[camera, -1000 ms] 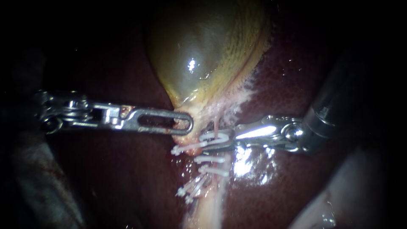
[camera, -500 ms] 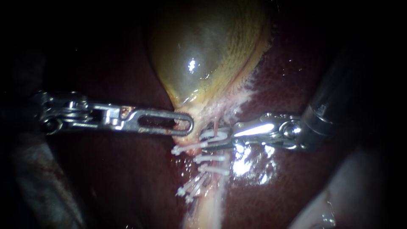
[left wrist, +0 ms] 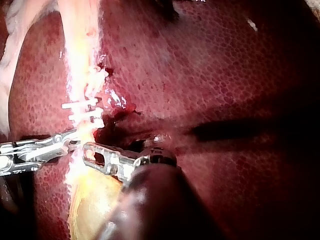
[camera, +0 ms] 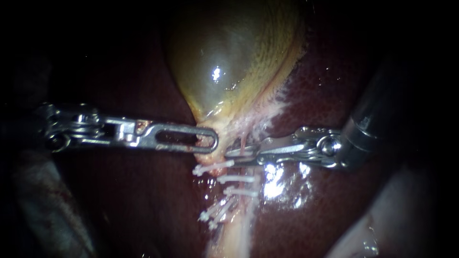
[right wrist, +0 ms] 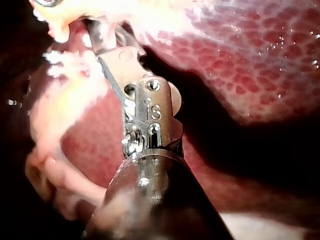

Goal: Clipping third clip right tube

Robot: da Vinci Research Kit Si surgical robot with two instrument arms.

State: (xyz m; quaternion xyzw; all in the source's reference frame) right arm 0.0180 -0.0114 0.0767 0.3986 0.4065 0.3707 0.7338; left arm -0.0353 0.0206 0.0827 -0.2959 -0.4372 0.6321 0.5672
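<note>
The right instrument is squeezing its hand almost fully closed, jaws nearly together, on a white clip wrapped around the thin pink right tube. This is happening just below the neck of the gallbladder. Other white clips are sitting just beneath. The left instrument is clamping its slotted hand on the gallbladder's pale neck, beside the dark liver.

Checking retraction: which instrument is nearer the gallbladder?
Left. The left instrument grips the gallbladder at its narrow neck; the right instrument lies apart from it, lower, at the tube above the clips.
</note>
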